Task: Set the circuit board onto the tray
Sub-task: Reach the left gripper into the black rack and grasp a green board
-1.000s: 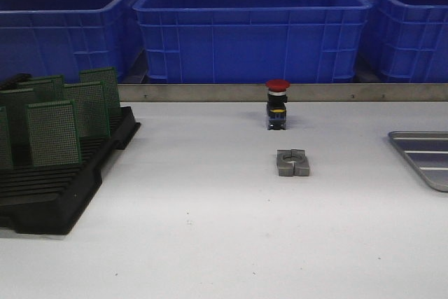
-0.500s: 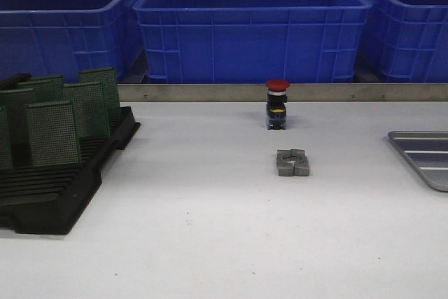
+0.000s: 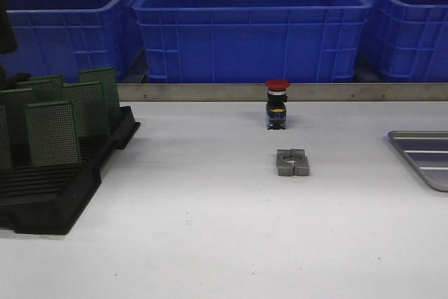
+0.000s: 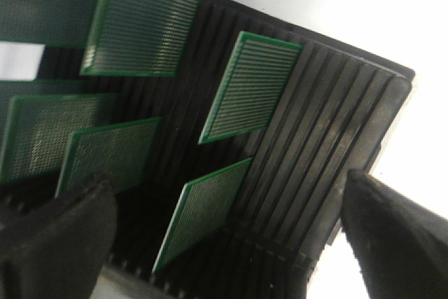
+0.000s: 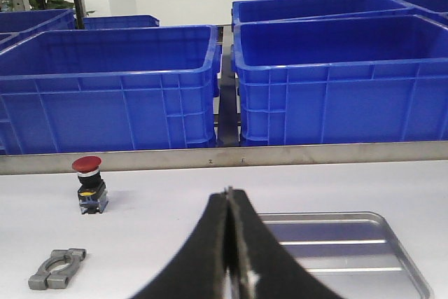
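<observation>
The left end effector (image 4: 224, 243) is being held wide open, empty, above the black slotted rack (image 4: 329, 145), where green perforated circuit boards (image 4: 248, 89) are standing in the slots below and between its fingers. The right end effector (image 5: 229, 271) is being kept fully closed on nothing, just before the silver tray (image 5: 350, 243). Beyond lie a red-capped push button (image 5: 89, 183), a grey clamp (image 5: 57, 268) and blue crates (image 5: 105, 89) past the worktop (image 3: 210, 229).
</observation>
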Controlling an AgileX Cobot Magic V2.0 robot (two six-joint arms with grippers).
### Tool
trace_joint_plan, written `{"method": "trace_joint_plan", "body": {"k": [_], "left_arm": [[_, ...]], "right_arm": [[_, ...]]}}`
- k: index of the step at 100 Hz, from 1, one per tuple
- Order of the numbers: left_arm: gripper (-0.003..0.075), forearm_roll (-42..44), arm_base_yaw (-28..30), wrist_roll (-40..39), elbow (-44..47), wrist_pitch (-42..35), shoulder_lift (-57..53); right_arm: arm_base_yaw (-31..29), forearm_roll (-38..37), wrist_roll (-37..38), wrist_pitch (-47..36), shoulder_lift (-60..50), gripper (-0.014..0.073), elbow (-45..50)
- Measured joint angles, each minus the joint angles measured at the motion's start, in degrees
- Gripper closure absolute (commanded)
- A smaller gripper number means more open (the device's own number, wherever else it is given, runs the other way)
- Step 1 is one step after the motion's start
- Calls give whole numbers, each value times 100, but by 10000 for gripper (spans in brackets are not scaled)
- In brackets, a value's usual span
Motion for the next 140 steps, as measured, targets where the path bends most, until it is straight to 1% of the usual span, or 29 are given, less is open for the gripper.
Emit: {"method": "trace_joint_plan", "body": {"k": [19, 42, 75, 108, 115, 122, 140], "left_arm": [[112, -298, 0, 648, 0, -8, 202], [112, -531, 0, 1177, -3, -77, 312], [112, -563, 0, 1271, -12, -380, 796], [118, -651, 0, 1281, -12, -510, 1171], [154, -659, 0, 1281, -12, -514, 1171], [218, -672, 0, 1281, -12, -523, 1171], [446, -675, 0, 1281, -12, -523, 1171]], "right_arm": [[0, 0, 0, 0, 0, 662, 0], [0, 0, 0, 0, 0, 662, 0], [0, 0, 0, 0, 0, 662, 0], [0, 0, 0, 0, 0, 662, 0], [0, 0, 0, 0, 0, 662, 0], [0, 0, 0, 0, 0, 662, 0], [0, 0, 0, 0, 0, 662, 0]]}}
